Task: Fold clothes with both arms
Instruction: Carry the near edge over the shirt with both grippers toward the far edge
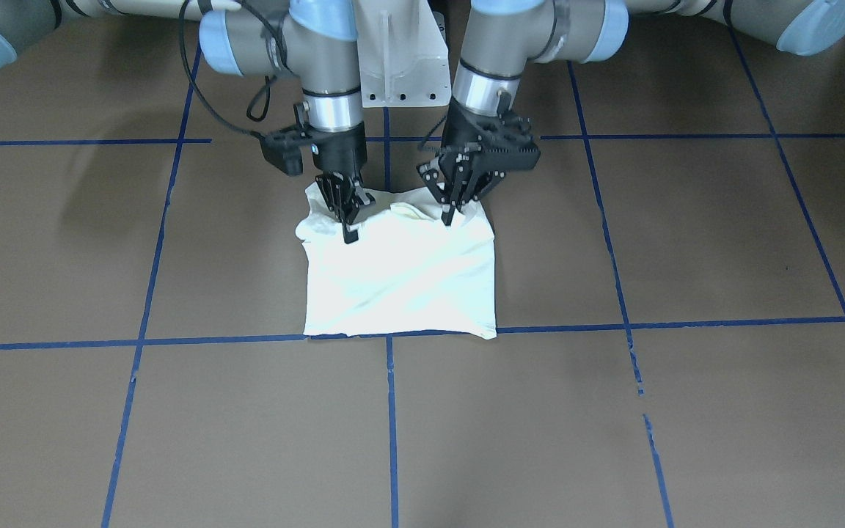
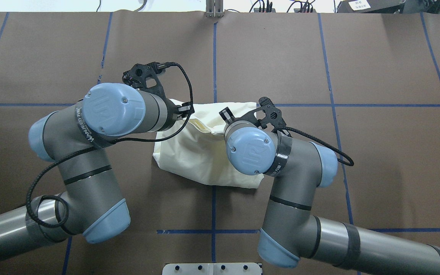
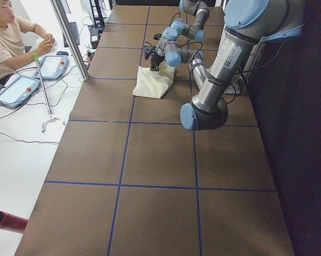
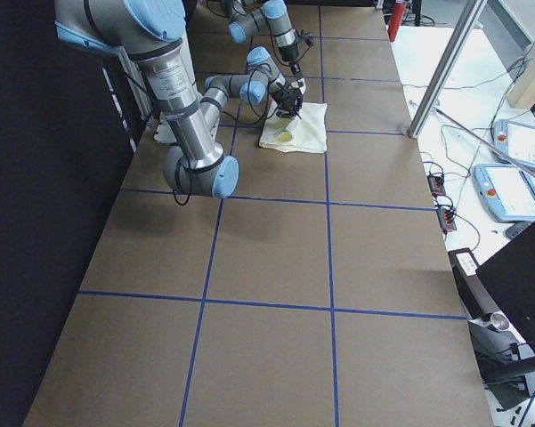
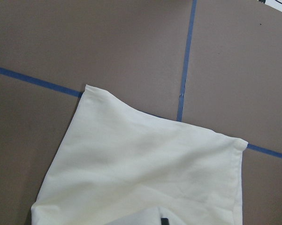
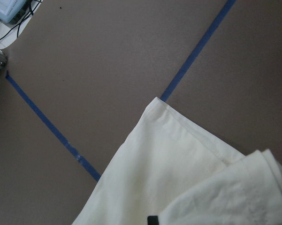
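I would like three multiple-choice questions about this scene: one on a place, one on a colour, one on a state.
1. Where on the shirt do the left gripper and the right gripper stand?
A. between its middle and its far edge
B. at its farthest edge
C. beside it, touching no cloth

2. What colour are the tape lines on the table?
A. red
B. blue
C. yellow

3. How is the shirt?
A. spread flat, sleeves out
B. hanging in the air
C. partly lifted by both grippers, in the middle of a fold

Key: 1 A, both are over the half away from the base in the top view; 2 B, the grid is blue on brown; 3 C, both grippers hold part of it up.
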You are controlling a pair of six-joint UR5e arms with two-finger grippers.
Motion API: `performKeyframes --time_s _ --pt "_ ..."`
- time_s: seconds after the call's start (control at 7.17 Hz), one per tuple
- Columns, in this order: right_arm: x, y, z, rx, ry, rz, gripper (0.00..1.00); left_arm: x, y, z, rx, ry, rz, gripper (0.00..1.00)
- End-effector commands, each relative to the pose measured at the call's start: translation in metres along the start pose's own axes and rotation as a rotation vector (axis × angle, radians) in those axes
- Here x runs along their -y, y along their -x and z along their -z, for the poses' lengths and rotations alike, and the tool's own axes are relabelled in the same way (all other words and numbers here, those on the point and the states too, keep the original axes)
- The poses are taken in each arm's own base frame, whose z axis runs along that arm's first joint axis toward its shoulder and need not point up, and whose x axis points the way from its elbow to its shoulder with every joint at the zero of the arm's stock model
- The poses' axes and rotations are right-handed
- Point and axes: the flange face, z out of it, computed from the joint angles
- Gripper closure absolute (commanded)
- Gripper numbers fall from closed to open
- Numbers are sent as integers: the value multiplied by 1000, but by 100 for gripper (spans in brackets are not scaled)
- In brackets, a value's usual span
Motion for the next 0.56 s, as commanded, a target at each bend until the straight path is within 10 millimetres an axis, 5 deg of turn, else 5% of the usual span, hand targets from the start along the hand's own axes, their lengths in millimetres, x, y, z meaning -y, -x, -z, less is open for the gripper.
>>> performKeyframes --time_s 0.0,0.42 --pt "4 9 -49 -4 -13 23 100 17 9 -53 33 -19 -34 100" --pt "3 8 -64 -20 -25 38 100 18 13 -76 53 -17 -46 100"
